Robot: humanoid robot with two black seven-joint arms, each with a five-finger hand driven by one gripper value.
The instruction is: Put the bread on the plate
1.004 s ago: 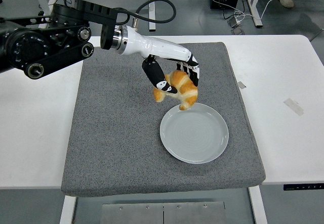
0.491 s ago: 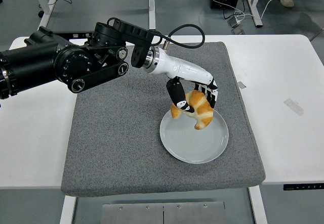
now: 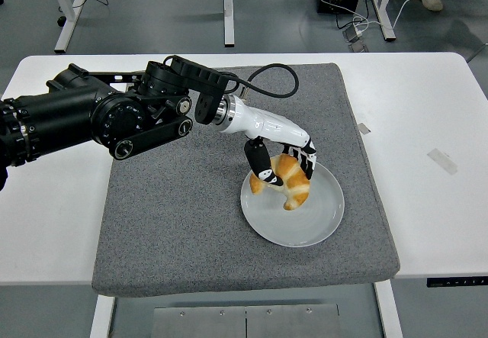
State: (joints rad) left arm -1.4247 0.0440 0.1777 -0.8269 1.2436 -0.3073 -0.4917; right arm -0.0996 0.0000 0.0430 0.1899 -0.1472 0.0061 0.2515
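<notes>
Single head view, camera sat high on robot's side, faced forward and down, whole bench framed at mid distance, floor visible beyond

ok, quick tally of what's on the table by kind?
Bread (croissant): 1, gripped by the left hand over the plate
Plate: 1, pale grey
Grey mat: 1
Tape pieces on the white table: 2, one larger, one small
Total: 5
</notes>
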